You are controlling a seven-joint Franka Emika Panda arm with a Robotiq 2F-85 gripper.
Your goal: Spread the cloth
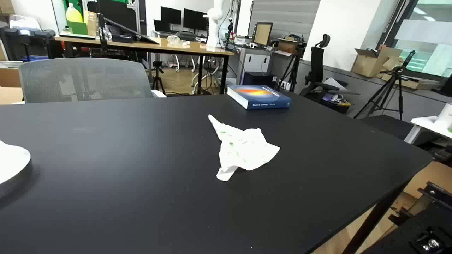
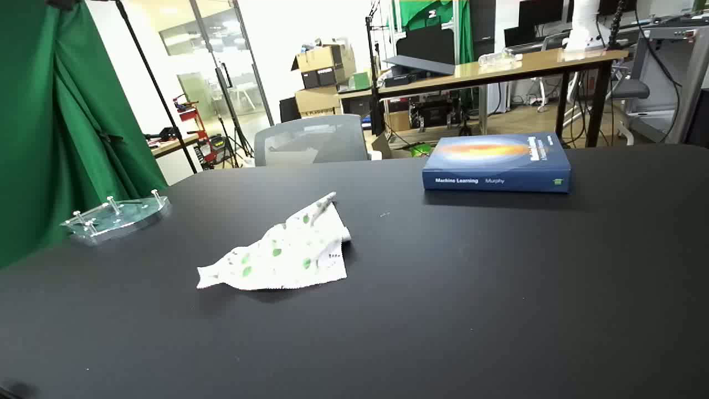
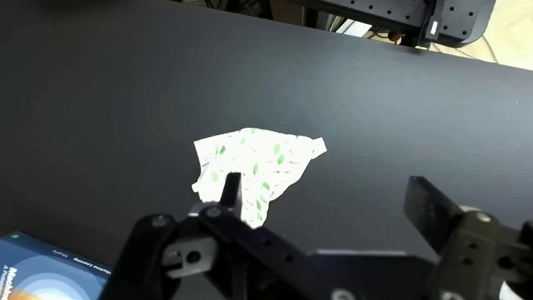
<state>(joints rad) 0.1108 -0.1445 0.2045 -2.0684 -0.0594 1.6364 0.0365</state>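
The cloth [image 1: 245, 150], white with a green leaf print, lies crumpled on the dark table in both exterior views. One corner is drawn out to a narrow tail, and another ends in a small folded flap. An exterior view shows a rolled fold along the far side of the cloth [image 2: 288, 255]. In the wrist view my gripper [image 3: 326, 176] stands wide open with nothing between its fingers. Its left fingertip overlaps the lower part of the cloth [image 3: 258, 154] in the picture, the right one bare table. The gripper does not show in the exterior views.
A thick blue book [image 1: 259, 97] lies on the table beyond the cloth, also at the wrist view's lower left. A clear plate with upright bolts [image 2: 119, 216] sits by the table's edge. A white rounded object [image 1: 12, 158] is cut off at the frame's side.
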